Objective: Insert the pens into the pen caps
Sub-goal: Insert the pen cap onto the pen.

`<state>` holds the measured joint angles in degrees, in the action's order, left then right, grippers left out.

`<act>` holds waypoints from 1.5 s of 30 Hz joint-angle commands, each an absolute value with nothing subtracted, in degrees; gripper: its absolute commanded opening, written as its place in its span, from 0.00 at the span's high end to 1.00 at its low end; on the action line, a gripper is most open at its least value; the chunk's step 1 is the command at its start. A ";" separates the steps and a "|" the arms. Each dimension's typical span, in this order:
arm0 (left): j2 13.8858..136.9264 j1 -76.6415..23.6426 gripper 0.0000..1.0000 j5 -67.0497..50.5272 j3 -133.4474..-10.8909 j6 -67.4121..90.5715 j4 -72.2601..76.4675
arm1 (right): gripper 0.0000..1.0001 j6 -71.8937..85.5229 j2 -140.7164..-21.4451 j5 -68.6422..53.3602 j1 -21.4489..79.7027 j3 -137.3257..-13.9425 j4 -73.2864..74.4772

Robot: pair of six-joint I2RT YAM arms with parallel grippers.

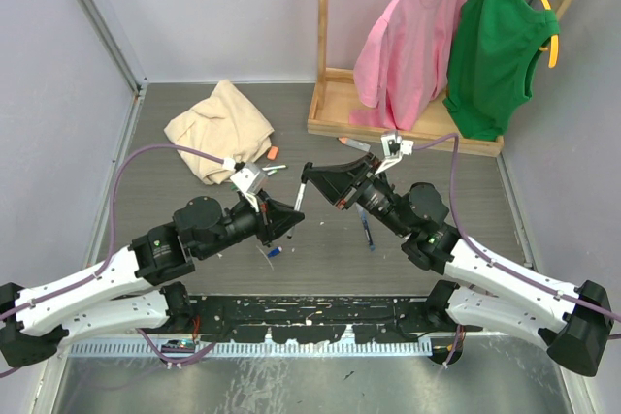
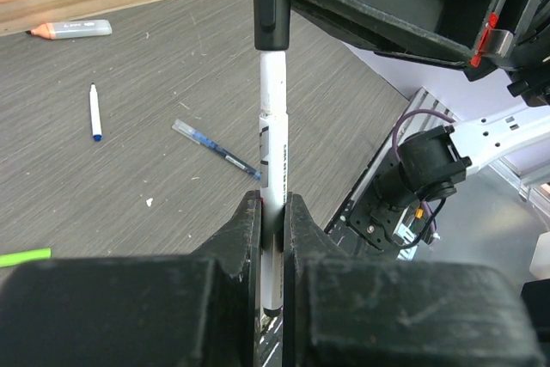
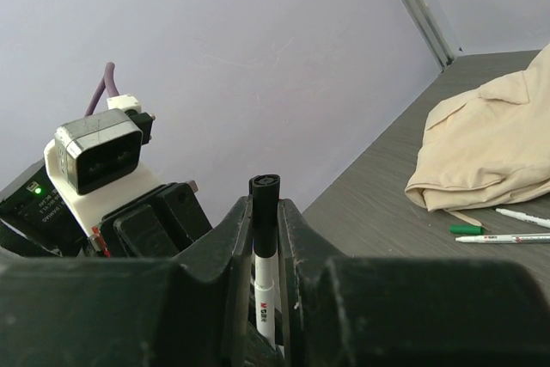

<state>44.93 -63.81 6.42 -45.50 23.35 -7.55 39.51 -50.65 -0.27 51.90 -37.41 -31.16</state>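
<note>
My left gripper (image 2: 273,212) is pressed together on the lower barrel of a white pen (image 2: 273,118). My right gripper (image 3: 265,212) pinches the black cap (image 2: 271,15) that sits over the pen's other end. The pair hangs in the air above the middle of the table (image 1: 320,273).

The join looks started, but I cannot tell whether it is fully seated. If my two wrists are not in line when I push, the barrel could bend or skid through my left fingers. The cap could also twist out of my right ones and drop. If I let go too early, a loose cap could fall off.

I count six pens:
- the held one
- a grey marker (image 2: 69,29) near the far middle of the table, by the wooden rack base (image 1: 335,123)
- a small white pen with a blue tip (image 2: 94,112)
- a blue pen (image 2: 215,150)
- two thin white ones (image 3: 520,217) beside the beige cloth (image 1: 218,123) towards the far left

I count four caps:
- the black one
- an orange cap (image 1: 273,152)
- a blue cap (image 1: 275,251)
- a green cap (image 3: 467,229)
</note>
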 commanded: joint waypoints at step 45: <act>39.62 -64.04 1.00 16.36 -45.10 23.82 -8.94 | 0.45 32.05 -49.51 2.41 51.61 -48.61 -13.23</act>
